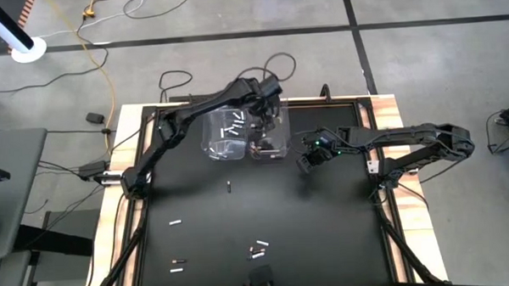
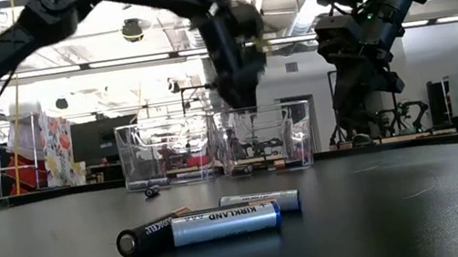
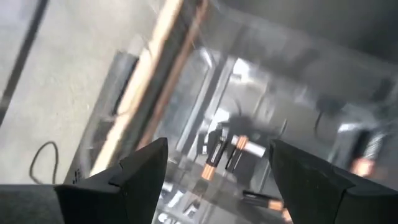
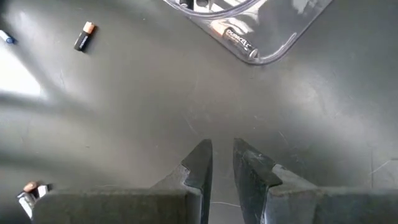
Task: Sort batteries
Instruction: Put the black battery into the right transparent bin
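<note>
Two clear bins stand side by side at the table's far middle. The left bin [image 1: 227, 135] holds white batteries [image 1: 233, 125]. The right bin [image 1: 269, 141] holds dark batteries with copper ends [image 3: 214, 155]. More batteries lie loose on the black table: one [image 1: 229, 188] near the bins, a few [image 2: 203, 226] at the near edge. My left gripper [image 3: 217, 146] hangs open above the right bin with nothing between its fingers. My right gripper [image 4: 222, 155] hovers to the right of the bins, its fingers a narrow gap apart and empty.
A dark battery [image 4: 84, 37] lies on the table ahead of my right gripper, and the right bin's rounded corner [image 4: 261, 53] is close by. The wooden table frame [image 1: 131, 130] borders the black mat. Cables [image 1: 98, 46] lie on the floor beyond.
</note>
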`<state>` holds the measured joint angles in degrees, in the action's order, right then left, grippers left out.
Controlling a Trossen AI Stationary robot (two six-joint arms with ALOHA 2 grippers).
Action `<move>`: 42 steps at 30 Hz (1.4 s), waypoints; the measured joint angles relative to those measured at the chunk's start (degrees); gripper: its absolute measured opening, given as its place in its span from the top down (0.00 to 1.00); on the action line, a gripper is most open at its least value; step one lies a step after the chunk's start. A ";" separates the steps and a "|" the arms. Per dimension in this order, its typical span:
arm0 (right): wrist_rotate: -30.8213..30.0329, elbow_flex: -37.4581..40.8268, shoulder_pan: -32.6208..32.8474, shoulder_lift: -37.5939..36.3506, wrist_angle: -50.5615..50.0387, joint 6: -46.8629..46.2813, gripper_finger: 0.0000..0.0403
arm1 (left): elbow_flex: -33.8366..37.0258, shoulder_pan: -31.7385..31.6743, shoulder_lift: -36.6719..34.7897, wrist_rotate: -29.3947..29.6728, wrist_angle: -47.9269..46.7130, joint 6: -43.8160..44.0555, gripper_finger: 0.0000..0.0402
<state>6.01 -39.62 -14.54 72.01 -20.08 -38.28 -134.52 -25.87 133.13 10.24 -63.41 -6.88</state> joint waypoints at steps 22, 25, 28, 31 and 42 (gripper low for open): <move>-0.05 0.04 1.07 0.00 -0.42 3.63 0.80 | 18.83 13.38 -35.17 33.21 3.76 18.45 0.32; -0.05 0.04 1.07 0.00 -0.39 3.63 0.80 | 30.62 18.60 -42.57 37.20 8.01 22.41 0.32; -0.05 0.04 1.05 0.00 -0.23 3.33 0.80 | 42.32 23.99 -50.01 38.00 11.97 27.83 0.32; -0.03 0.04 1.02 0.00 0.12 2.85 0.80 | 52.59 29.00 -56.48 38.08 12.74 37.16 0.32; -0.03 0.04 1.02 0.00 0.09 -0.69 0.80 | 77.41 51.07 -67.94 39.54 14.49 71.84 0.32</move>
<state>5.98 -39.57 -13.52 72.01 -19.99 -38.97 -57.11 25.20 65.19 49.78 -48.92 64.96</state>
